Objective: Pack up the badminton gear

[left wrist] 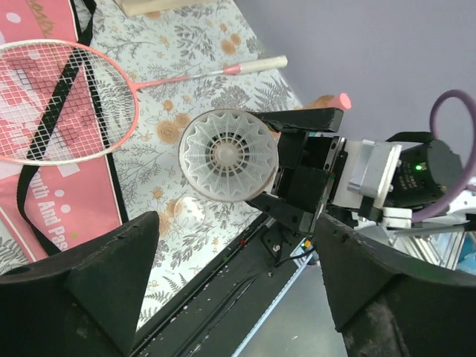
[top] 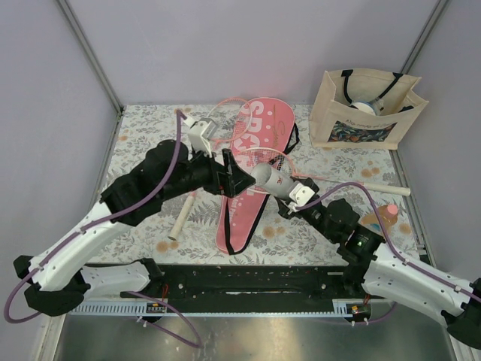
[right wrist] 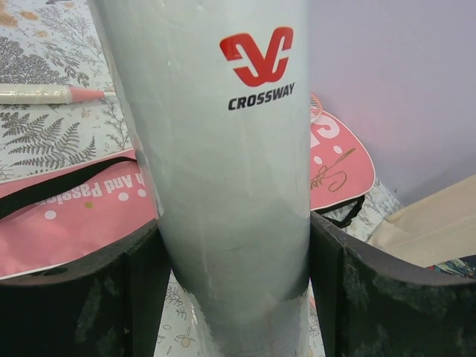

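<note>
My right gripper (top: 291, 192) is shut on the white tube (top: 272, 180), lettered "CROSSWAY" (right wrist: 223, 186), and holds it tilted above the pink racket cover (top: 252, 150). The tube's open end (left wrist: 227, 155) faces my left gripper and shows a white shuttlecock inside. My left gripper (top: 239, 180) is open and empty (left wrist: 234, 249), just short of that end. One pink racket (top: 263, 160) lies across the cover, its white handle (top: 387, 188) pointing right. The second racket's head (top: 224, 114) lies at the back, its handle (top: 180, 218) near the left arm.
The beige tote bag (top: 364, 109) stands at the back right. A small peach bottle (top: 381, 216) stands beside the right arm. A small clear round piece (left wrist: 190, 212) lies on the floral cloth near the front rail (top: 240, 282).
</note>
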`<act>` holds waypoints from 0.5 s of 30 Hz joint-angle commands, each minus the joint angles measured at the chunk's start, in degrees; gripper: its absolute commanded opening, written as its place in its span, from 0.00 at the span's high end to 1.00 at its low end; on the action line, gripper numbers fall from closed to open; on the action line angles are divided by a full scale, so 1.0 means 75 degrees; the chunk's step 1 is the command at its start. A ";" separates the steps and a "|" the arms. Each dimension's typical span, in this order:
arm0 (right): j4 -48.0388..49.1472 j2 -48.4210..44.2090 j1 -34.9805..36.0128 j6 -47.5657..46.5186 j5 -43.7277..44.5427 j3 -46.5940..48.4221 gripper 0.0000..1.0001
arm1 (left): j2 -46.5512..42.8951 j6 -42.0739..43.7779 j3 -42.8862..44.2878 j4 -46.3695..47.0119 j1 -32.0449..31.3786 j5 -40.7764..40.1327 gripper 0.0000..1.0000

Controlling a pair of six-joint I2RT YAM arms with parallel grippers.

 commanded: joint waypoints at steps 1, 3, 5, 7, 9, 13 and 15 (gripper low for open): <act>0.0159 -0.0199 -0.0035 0.0342 0.0383 0.0081 0.40 | -0.0603 0.0059 0.0012 -0.0124 -0.0027 -0.0579 0.08; 0.0054 -0.0269 -0.0035 0.0436 0.0418 0.0210 0.40 | -0.0803 0.0013 -0.0398 -0.0124 -0.0027 -0.0591 0.06; 0.0018 -0.0351 -0.0035 0.0553 0.0465 0.0339 0.40 | -0.1003 -0.0057 -0.0784 -0.0113 -0.0038 -0.0498 0.05; -0.0005 -0.0421 -0.0035 0.0635 0.0582 0.0468 0.39 | -0.1167 -0.0174 -0.1229 -0.0112 -0.0027 -0.0532 0.06; 0.0018 -0.0538 -0.0035 0.0682 0.0664 0.0550 0.39 | -0.1296 -0.0280 -0.1838 0.0179 -0.0027 -0.0603 0.07; -0.0169 -0.0784 -0.0024 0.0717 0.0735 0.0831 0.39 | -0.1192 -0.0444 -0.2800 0.0659 -0.0085 -0.0580 0.12; -0.0321 -0.0960 -0.0047 0.0729 0.0828 0.0937 0.39 | -0.1028 -0.0515 -0.3349 0.1209 -0.0213 -0.0650 0.14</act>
